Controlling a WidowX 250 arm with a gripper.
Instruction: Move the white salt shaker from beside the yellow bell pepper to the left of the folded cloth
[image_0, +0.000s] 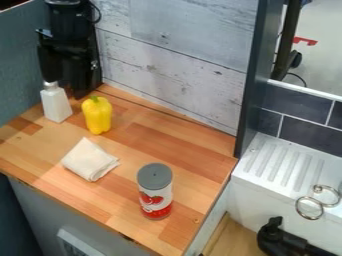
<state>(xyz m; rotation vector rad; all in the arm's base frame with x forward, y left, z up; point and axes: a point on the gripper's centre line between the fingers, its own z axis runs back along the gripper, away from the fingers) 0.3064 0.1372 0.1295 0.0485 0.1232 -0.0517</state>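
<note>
The black gripper hangs at the upper left, over the back left corner of the wooden counter. Closest to it is a white bottle, standing upright just below and in front of the gripper; whether they touch is unclear. To the right of the bottle a yellow bell pepper stands on end. A folded cream cloth lies nearer the front edge. Further right, a can with a grey lid and a red and white side stands upright.
A whitewashed plank wall runs behind the counter, ending at a dark upright post. Right of the post are a white ridged drainboard, two metal rings near its edge and a black fitting lower down.
</note>
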